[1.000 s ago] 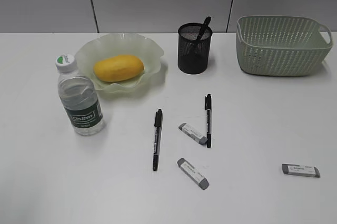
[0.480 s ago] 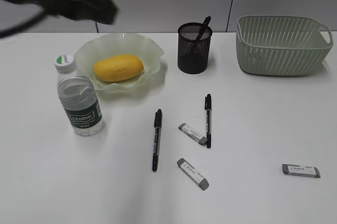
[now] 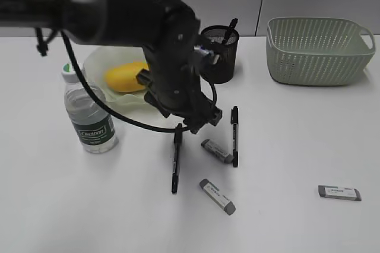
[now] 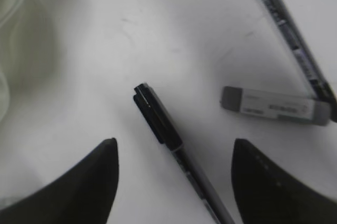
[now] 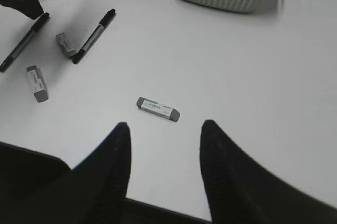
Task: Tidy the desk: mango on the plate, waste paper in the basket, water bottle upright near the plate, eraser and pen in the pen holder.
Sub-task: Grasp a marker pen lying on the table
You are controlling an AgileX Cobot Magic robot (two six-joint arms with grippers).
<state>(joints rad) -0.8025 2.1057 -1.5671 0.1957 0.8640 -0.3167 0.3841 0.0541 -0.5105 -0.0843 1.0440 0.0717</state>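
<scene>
My left gripper (image 3: 193, 123) hangs open over the cap end of the left pen (image 3: 176, 164). In the left wrist view its jaws (image 4: 175, 145) straddle that pen (image 4: 158, 121) without touching it. A second pen (image 3: 235, 137) lies to the right, with an eraser (image 3: 217, 151) against it. Two more erasers (image 3: 217, 196) (image 3: 339, 192) lie nearer the front. The mango (image 3: 122, 78) rests on the plate (image 3: 101, 57). The water bottle (image 3: 89, 116) stands upright beside the plate. The pen holder (image 3: 225, 63) has one pen in it. My right gripper (image 5: 164, 134) is partly open, well short of an eraser (image 5: 158, 108). The waste paper is out of view.
The basket (image 3: 317, 51) stands at the back right of the desk (image 3: 297, 134). My left arm reaches across the plate and partly hides the pen holder. White wall panels rise behind the desk's far edge.
The left arm has swept in from the upper left and come down over the left pen's cap end. The things on the desk have not moved.
</scene>
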